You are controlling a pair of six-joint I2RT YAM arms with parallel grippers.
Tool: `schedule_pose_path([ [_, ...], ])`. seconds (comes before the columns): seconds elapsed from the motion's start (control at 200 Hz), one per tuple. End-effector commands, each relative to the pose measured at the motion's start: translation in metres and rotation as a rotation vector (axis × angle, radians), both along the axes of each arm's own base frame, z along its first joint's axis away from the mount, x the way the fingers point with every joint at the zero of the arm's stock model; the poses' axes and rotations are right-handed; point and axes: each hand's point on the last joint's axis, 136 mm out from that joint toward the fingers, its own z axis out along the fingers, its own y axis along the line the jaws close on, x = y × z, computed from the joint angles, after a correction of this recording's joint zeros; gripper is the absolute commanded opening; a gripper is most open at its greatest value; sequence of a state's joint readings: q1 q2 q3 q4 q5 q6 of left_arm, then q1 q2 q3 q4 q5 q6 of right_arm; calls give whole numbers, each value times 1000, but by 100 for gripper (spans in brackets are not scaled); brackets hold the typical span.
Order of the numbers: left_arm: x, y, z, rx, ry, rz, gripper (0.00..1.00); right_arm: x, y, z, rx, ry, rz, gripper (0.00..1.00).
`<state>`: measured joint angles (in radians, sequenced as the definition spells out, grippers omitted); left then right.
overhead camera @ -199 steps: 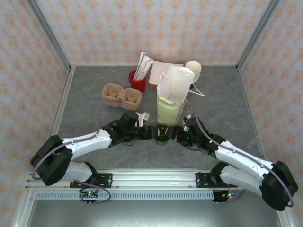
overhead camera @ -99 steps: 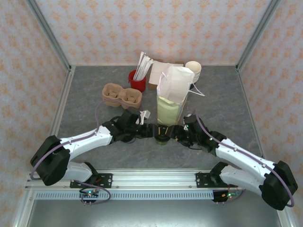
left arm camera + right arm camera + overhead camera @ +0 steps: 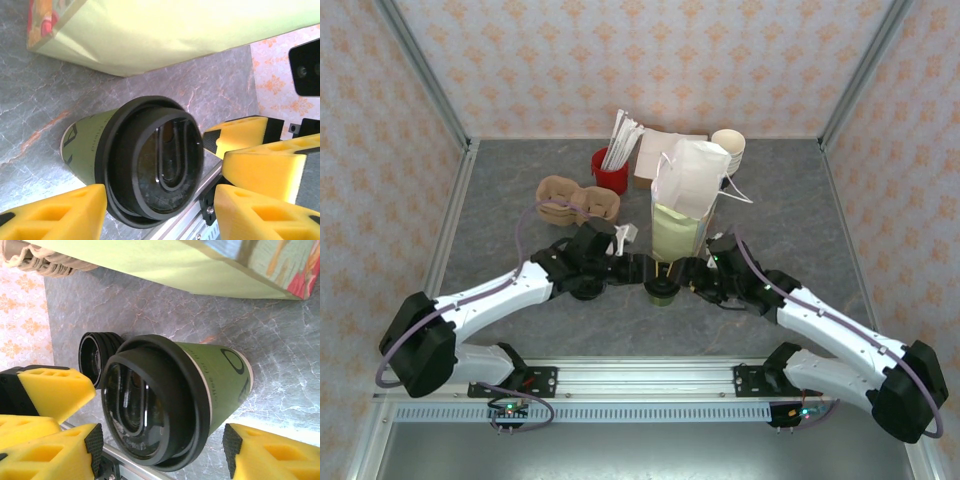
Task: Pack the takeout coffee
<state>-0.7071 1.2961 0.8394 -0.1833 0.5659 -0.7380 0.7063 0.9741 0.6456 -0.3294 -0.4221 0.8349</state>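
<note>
The takeout coffee (image 3: 662,291), an olive-green paper cup with a black lid, stands upright on the grey table just in front of the pale green paper bag (image 3: 678,228). My left gripper (image 3: 642,274) reaches in from the left and my right gripper (image 3: 685,279) from the right, so both straddle the cup. In the left wrist view the lid (image 3: 152,162) sits between my left gripper (image 3: 160,215) fingers, with a gap on the right side. In the right wrist view the cup (image 3: 170,400) has space on both sides of my right gripper (image 3: 165,452). Both are open.
The white inside of the green bag shows. A brown cup carrier (image 3: 575,200), a red holder with straws (image 3: 610,170) and a stack of cream cups (image 3: 728,148) stand at the back. A low black round object (image 3: 96,360) lies left of the cup.
The right jaws have spread wider around the cup. Both arms have risen slightly. The cup has stayed in place.
</note>
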Motion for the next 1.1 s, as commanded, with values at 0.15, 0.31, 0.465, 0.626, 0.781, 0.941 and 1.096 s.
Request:
schedule_pose_path([
  [0.15, 8, 20, 46, 72, -141, 47, 65, -2, -2, 30, -13, -60, 33, 66],
  [0.31, 22, 49, 70, 141, -200, 159, 71, -7, -9, 54, -32, -102, 52, 65],
  [0.465, 35, 72, 90, 153, -240, 259, 74, -9, -18, 83, -53, -166, 59, 65],
  [0.626, 52, 105, 105, 214, -293, 407, 74, -8, -32, 110, -97, -236, 41, 64],
  [0.781, 71, 159, 105, 310, -304, 635, 75, -5, -44, 132, -132, -297, 20, 63],
  [0.941, 84, 221, 92, 367, -296, 895, 75, -3, -54, 146, -145, -348, -14, 63],
  [1.096, 100, 263, 62, 336, -211, 1054, 73, -2, -58, 147, -157, -349, -28, 63],
])
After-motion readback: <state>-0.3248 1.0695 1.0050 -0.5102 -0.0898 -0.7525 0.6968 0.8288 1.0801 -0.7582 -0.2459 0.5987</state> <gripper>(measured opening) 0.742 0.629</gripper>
